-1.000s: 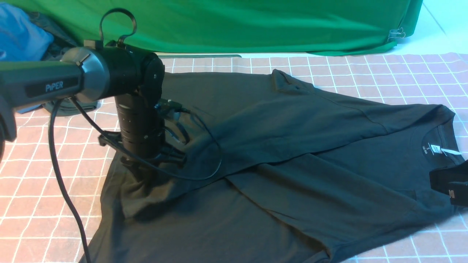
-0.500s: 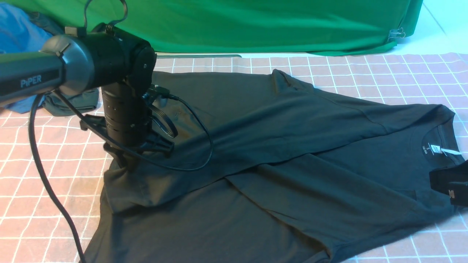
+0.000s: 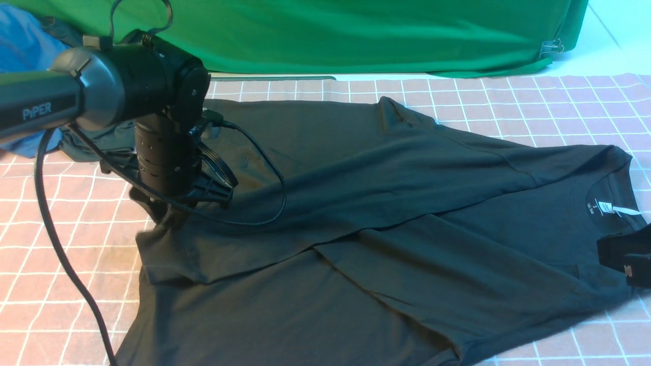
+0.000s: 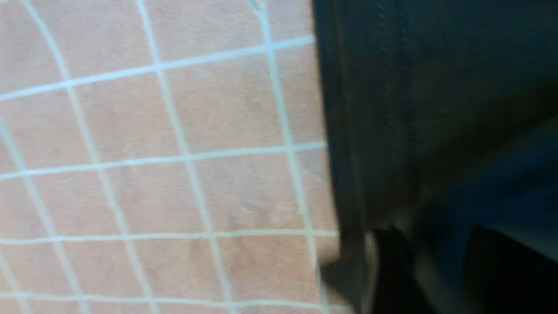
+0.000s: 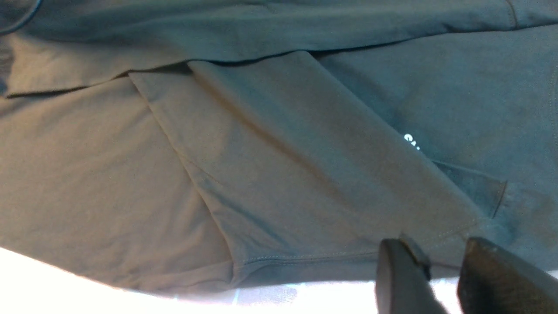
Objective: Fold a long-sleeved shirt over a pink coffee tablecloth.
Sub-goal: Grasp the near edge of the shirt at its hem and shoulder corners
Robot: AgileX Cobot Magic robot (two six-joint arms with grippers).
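The long-sleeved shirt (image 3: pixel 386 203), very dark green-black, lies spread on the pink coffee tablecloth (image 3: pixel 51 254), its white neck tag (image 3: pixel 608 207) at the right. One sleeve is folded across the body, and its cuff (image 3: pixel 152 259) lies flat at the left. My left gripper (image 3: pixel 157 216) hangs just above that cuff; in the left wrist view its fingers (image 4: pixel 433 244) stand apart over the dark cloth, though the view is blurred. My right gripper (image 3: pixel 623 256) sits at the shirt's right edge, its jaws (image 5: pixel 438 253) open over a hem, with white chest lettering (image 5: pixel 412 141) nearby.
A bright green fabric (image 3: pixel 356 35) hangs along the back, with a binder clip (image 3: pixel 552 48) at its right end. Blue cloth (image 3: pixel 25 51) and a smaller dark garment (image 3: pixel 101 140) are bunched at the far left. The left arm's black cable (image 3: pixel 56 244) trails over the tablecloth.
My left arm has moved left and back, drawing the sleeve end out to the left. Its jaws have parted and the cuff now lies flat. The right gripper has not moved.
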